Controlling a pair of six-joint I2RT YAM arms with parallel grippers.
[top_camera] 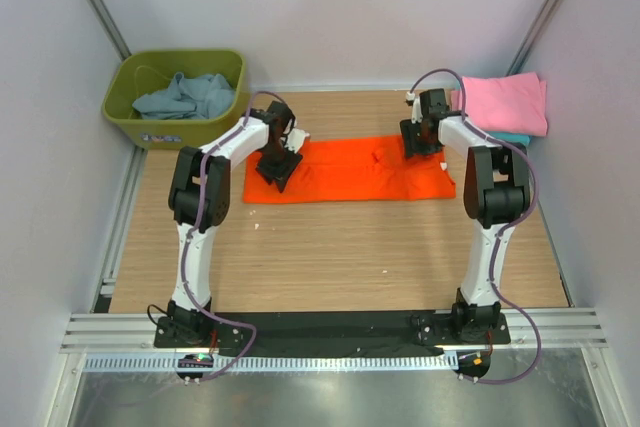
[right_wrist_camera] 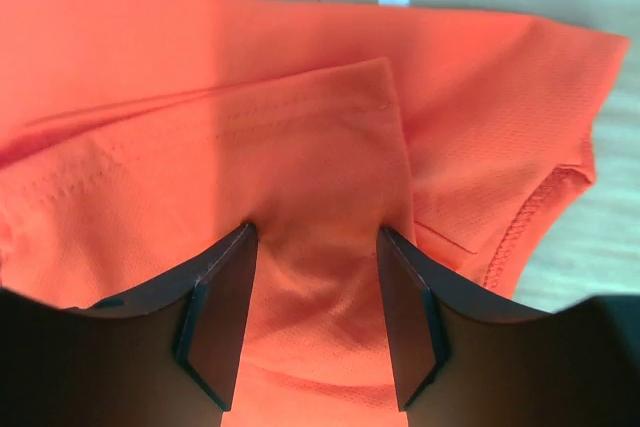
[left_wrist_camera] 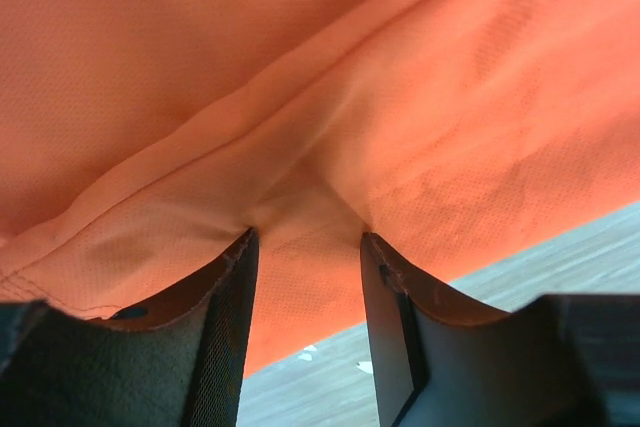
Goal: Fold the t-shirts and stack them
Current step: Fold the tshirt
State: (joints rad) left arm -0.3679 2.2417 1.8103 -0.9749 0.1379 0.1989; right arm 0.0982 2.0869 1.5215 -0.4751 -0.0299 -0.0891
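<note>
Folding orange shirt (top_camera: pixel 350 182), lying flat mid-tabletop (top_camera: pixel 330 257). Left jaws and right jaws both standing half-spread near its two ends, tips pressing into cloth, straddling puckers, seemingly not pinching yet. Next, likely: left arm dragging cloth inward, right staying near its end.

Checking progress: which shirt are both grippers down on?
The orange shirt, spread flat mid-table; the pink shirt lies folded at far right, the blue-grey shirt crumpled in the green tub.
</note>
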